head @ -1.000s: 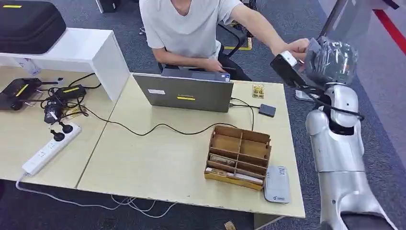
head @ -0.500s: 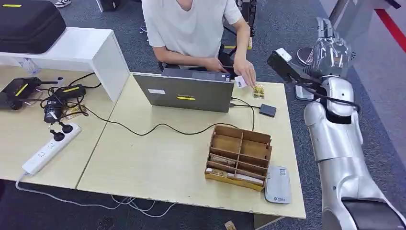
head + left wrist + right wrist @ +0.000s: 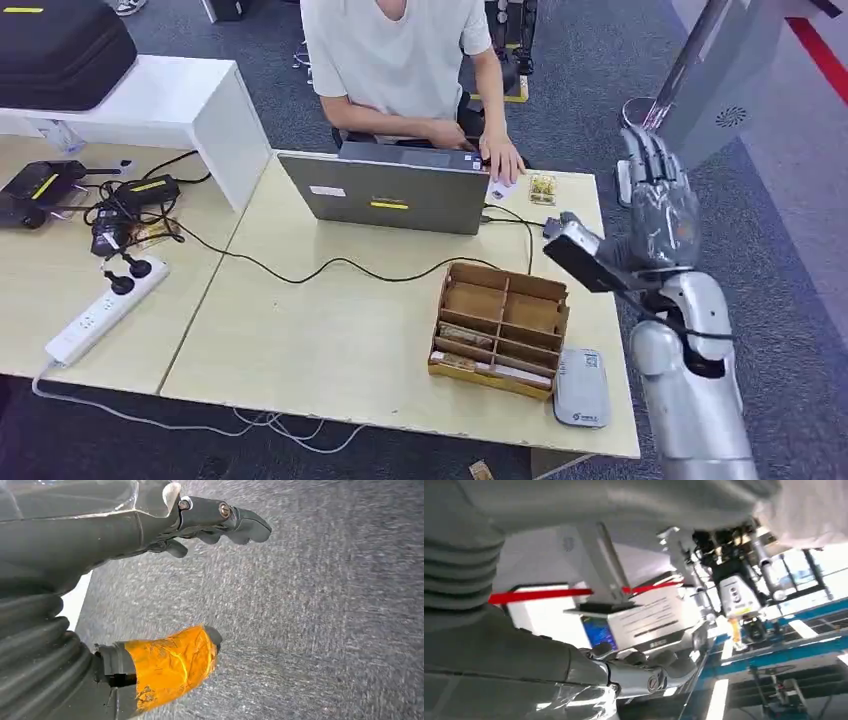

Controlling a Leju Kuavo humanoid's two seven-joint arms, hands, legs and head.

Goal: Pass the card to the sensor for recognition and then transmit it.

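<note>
1. Table (image 3: 330,340), pale wood; person (image 3: 400,60) seated behind it.
2. Laptop (image 3: 385,195), grey, at the far edge.
3. Wooden organizer (image 3: 500,315), near the sensor (image 3: 581,387).
4. Right hand (image 3: 662,195), raised beside the table, fingers extended, empty.
5. Left hand (image 3: 165,580), over carpet, fingers apart, empty.
6. Card (image 3: 502,187), under the person's hand (image 3: 500,160).

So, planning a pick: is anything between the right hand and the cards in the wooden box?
Nothing visible is. The right hand is raised, empty, off the right edge of the table. The wooden box is open-topped, with cards in its near compartments. The sensor lies by its near right corner.
</note>
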